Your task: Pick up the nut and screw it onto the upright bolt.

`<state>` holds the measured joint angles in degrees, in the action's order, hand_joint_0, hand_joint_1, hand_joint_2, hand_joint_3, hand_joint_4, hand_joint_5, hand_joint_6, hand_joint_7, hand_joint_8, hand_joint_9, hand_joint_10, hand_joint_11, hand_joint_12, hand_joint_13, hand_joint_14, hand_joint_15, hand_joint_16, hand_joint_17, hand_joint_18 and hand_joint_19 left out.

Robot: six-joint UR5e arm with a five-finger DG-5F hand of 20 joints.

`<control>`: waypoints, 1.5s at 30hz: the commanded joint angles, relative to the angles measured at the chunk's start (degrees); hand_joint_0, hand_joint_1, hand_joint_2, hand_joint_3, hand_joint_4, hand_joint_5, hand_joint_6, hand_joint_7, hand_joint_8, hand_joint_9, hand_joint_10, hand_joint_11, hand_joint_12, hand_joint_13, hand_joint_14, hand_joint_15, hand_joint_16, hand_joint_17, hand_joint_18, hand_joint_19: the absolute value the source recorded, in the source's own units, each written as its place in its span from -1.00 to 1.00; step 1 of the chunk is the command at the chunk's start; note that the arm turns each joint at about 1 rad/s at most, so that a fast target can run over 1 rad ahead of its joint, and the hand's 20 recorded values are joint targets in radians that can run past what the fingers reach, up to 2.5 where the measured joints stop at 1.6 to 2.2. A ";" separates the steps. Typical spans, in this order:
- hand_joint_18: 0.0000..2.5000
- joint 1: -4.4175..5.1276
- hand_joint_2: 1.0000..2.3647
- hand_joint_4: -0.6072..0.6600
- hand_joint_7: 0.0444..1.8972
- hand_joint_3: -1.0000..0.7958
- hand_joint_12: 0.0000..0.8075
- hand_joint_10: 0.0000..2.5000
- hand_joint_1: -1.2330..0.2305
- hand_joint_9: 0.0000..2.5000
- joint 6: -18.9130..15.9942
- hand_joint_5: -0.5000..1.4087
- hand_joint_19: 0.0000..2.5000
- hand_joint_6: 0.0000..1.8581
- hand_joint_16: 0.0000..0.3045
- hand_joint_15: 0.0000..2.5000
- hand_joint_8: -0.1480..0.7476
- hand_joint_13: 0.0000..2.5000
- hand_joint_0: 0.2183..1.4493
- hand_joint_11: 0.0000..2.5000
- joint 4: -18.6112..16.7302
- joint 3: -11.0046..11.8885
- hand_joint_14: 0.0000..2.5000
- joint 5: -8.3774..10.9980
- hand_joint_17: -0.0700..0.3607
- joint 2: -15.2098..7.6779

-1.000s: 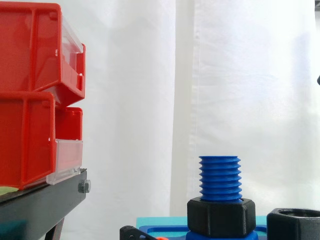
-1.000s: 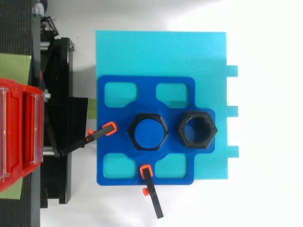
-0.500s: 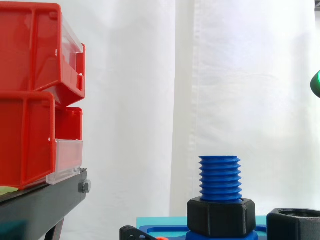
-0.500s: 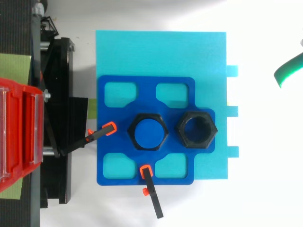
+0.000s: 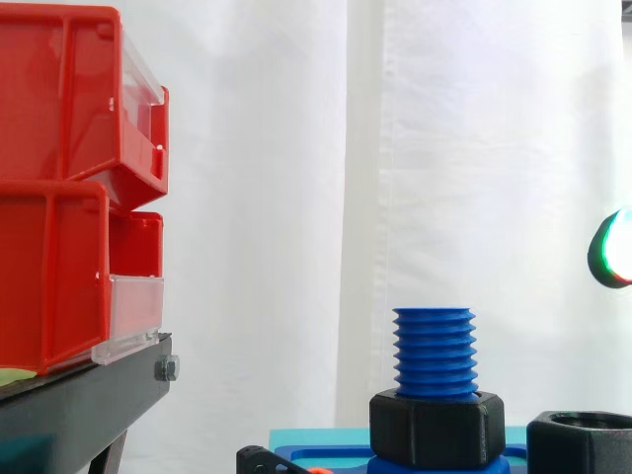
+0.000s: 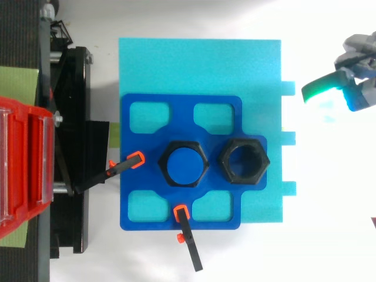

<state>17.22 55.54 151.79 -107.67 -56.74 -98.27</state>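
The loose black nut [image 6: 244, 161] sits just beside the bolt [image 6: 184, 164]; likely rigid, light plastic (grasp opposite flat sides). The robot hand [image 6: 355, 85] hangs well apart, its grip impossible to tell

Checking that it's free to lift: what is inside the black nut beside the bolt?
Nothing fills the nut: from above, the blue plate shows through its hole. Whatever its rim rests on is covered.
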 commanded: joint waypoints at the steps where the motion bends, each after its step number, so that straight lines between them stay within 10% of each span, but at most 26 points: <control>1: -0.79 0.62 -1.00 0.25 -0.35 -0.44 -0.12 -1.00 -0.28 -0.67 3.61 -0.73 -0.88 -0.46 -0.68 -1.00 -0.08 -0.75 -0.52 -1.00 -1.23 0.00 -1.00 2.33 -0.17 -0.52; 8: -0.78 1.67 -1.00 0.25 -0.35 -0.44 -0.13 -1.00 -0.27 -0.66 12.84 -0.73 -0.87 -0.46 -0.68 -1.00 -0.07 -0.73 -0.52 -1.00 -8.62 0.27 -1.00 6.02 -0.17 -3.78; 24: -0.78 4.57 -1.00 0.23 -0.35 -0.44 -0.09 -1.00 -0.32 -0.69 17.58 -0.74 -0.86 -0.46 -0.67 -0.99 -0.09 -0.74 -0.57 -1.00 -14.33 3.17 -1.00 13.58 -0.15 -9.49; 45: -0.75 7.12 -1.00 0.31 -0.33 -0.44 0.04 -1.00 -0.35 -0.77 15.82 -0.75 -0.87 -0.46 -0.59 -1.00 0.00 -0.77 -0.73 -1.00 -16.53 4.84 -1.00 17.27 -0.03 -13.62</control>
<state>24.11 71.39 135.35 -102.86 -40.13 -111.84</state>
